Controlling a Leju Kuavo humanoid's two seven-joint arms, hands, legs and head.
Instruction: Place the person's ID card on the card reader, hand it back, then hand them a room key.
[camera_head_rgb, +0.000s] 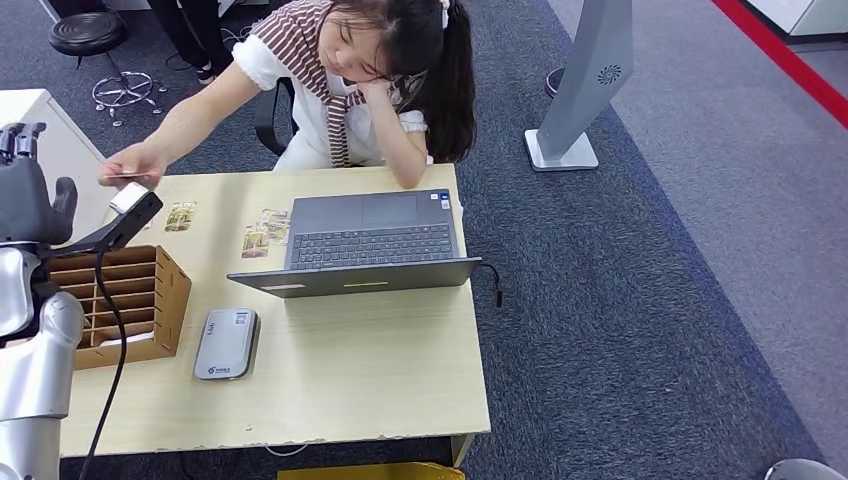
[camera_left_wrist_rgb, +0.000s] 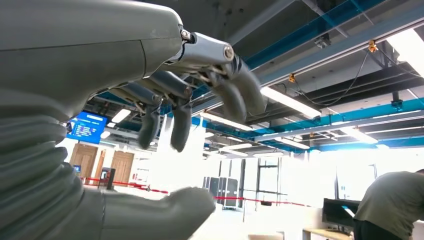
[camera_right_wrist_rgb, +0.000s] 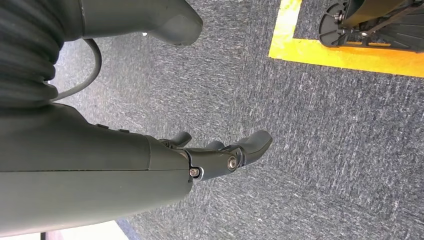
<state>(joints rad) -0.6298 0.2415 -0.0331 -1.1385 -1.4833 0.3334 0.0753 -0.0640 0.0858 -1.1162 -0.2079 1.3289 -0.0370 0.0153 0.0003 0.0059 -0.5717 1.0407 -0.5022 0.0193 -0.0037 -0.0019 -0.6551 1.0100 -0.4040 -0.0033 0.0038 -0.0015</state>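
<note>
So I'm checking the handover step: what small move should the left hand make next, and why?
Probably reach a little toward the card and close on it. The person's hand holds it out over the table's far corner, and the left hand is raised nearby, fingers apart, holding nothing.

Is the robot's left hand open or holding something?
Open. The left hand has its fingers apart from the thumb, with nothing between them.

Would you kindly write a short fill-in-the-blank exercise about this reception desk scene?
1. The laptop on the table is ____.
2. The card is held by the ____.
3. The grey card reader lies beside the wooden ____.
4. The left hand holds ____.

Missing words: open; person; organizer; nothing
</note>
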